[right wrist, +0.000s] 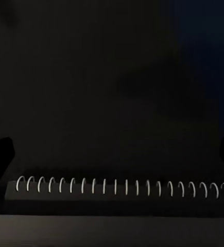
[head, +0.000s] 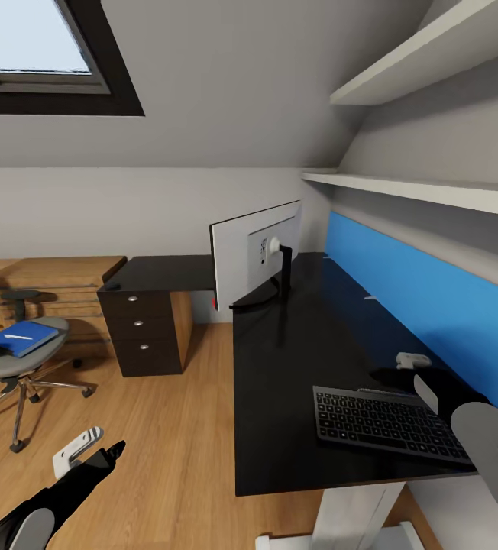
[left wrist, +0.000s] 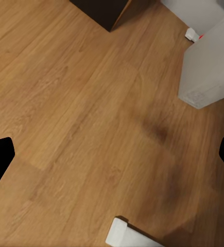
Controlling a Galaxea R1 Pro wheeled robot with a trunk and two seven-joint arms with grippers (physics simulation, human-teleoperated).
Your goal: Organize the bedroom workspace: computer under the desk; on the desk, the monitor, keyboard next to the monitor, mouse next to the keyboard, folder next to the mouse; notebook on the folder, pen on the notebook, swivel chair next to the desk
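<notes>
Both grippers spread wide, right gripper [right wrist: 112,154] over notebook [right wrist: 117,188], nothing held

I'm seeing the swivel chair [head: 4,347] being cut off by the head view's edge, and my right arm is hiding the keyboard [head: 386,422]'s far corner.

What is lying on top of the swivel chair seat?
The blue folder lies on the swivel chair, with the white pen on it. What lies beneath the folder is covered.
</notes>
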